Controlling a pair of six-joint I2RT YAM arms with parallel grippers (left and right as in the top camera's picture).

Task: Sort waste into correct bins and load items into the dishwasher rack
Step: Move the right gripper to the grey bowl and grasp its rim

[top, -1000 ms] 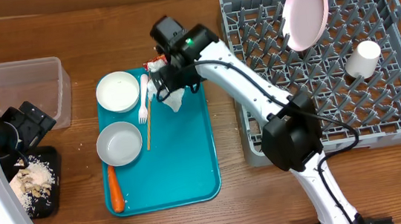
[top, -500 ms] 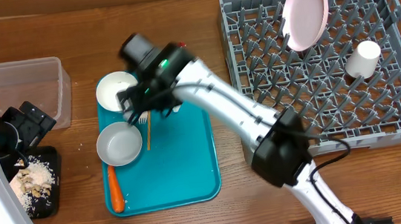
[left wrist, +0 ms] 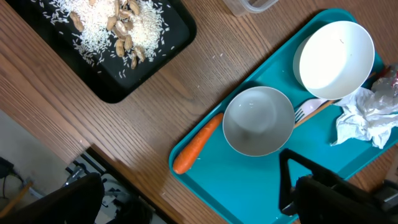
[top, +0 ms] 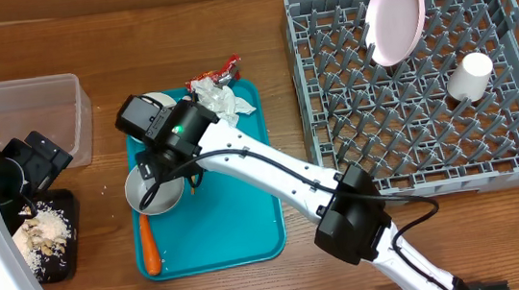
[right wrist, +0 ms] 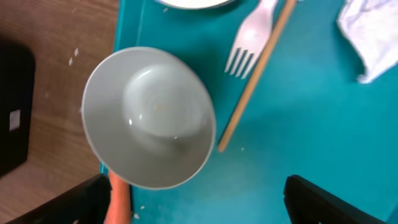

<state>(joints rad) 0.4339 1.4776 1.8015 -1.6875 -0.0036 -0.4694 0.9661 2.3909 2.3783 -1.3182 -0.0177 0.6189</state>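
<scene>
My right gripper (top: 167,164) (right wrist: 208,205) hovers open just over the lower white bowl (top: 152,193) (right wrist: 149,118) on the teal tray, its fingers apart on either side of the bowl's near rim and holding nothing. Beside the bowl lie a white fork (right wrist: 252,43) and a wooden stick (right wrist: 255,74). The crumpled napkin (top: 216,99) and foil wrapper (top: 225,68) sit at the tray's far end, and the carrot (top: 148,245) at its left edge. My left gripper (top: 41,160) (left wrist: 193,211) stays open and empty by the black tray (left wrist: 168,37) of rice scraps (left wrist: 99,18).
The grey dishwasher rack (top: 492,154) at the right holds an upright plate (top: 394,17) and a cup (top: 471,76). A clear tub (top: 39,115) stands at the far left. The second bowl (left wrist: 336,56) lies behind the first on the teal tray (top: 239,224).
My right arm swung from the napkin leftward and toward the front, to above the lower bowl, uncovering napkin and wrapper. The left arm has not moved.
</scene>
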